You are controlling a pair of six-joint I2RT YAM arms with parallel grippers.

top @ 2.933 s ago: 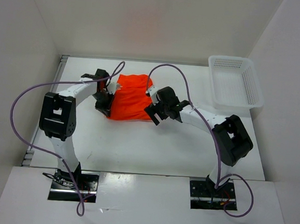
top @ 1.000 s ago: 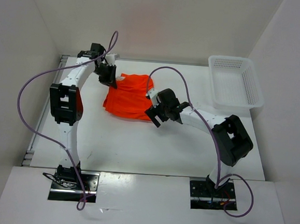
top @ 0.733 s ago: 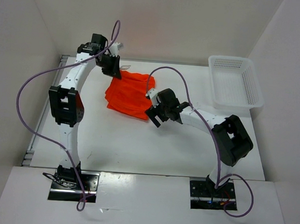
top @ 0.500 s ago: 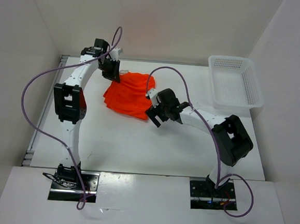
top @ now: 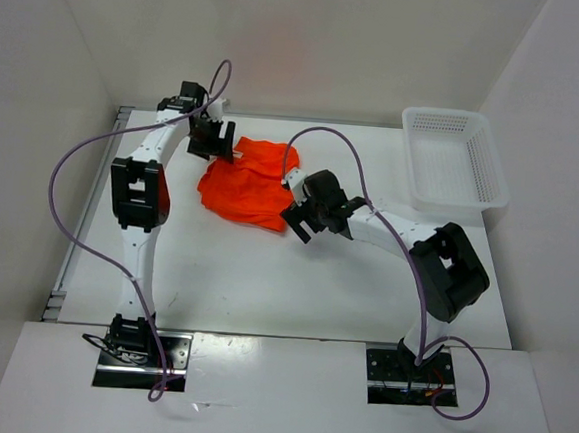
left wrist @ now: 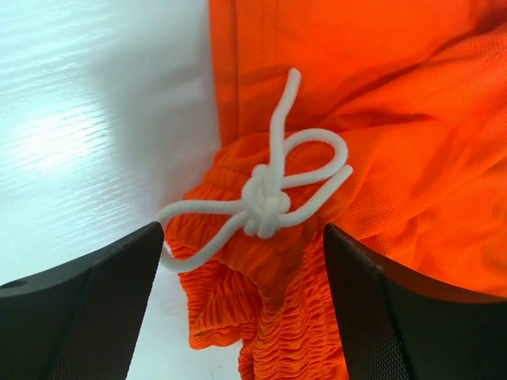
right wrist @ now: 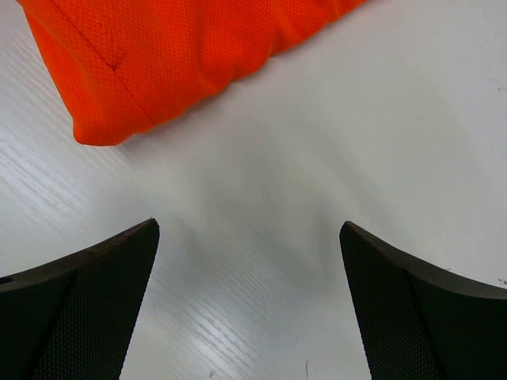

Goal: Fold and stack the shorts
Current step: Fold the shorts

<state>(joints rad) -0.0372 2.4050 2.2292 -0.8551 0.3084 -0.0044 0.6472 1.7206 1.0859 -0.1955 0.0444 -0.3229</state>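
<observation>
The orange-red shorts [top: 247, 183] lie crumpled on the white table, left of centre toward the back. In the left wrist view their gathered waistband [left wrist: 277, 317] and knotted white drawstring [left wrist: 265, 202] sit right under my left gripper [left wrist: 243, 229]. Its jaws stand wide open on either side of the waistband without touching it. From above, the left gripper [top: 213, 142] hangs over the shorts' back-left corner. My right gripper [top: 295, 220] is open just off the shorts' front-right edge. A folded corner of the shorts [right wrist: 174, 55] lies beyond the right gripper [right wrist: 249, 226], with bare table between its fingers.
A white perforated basket [top: 452, 169] stands at the back right of the table [top: 294, 287]. White walls close in the left, back and right sides. Purple cables loop above both arms.
My left gripper has opened and let go of the waistband, and the shorts have settled a little lower and flatter on the table. The right arm has stayed put.
</observation>
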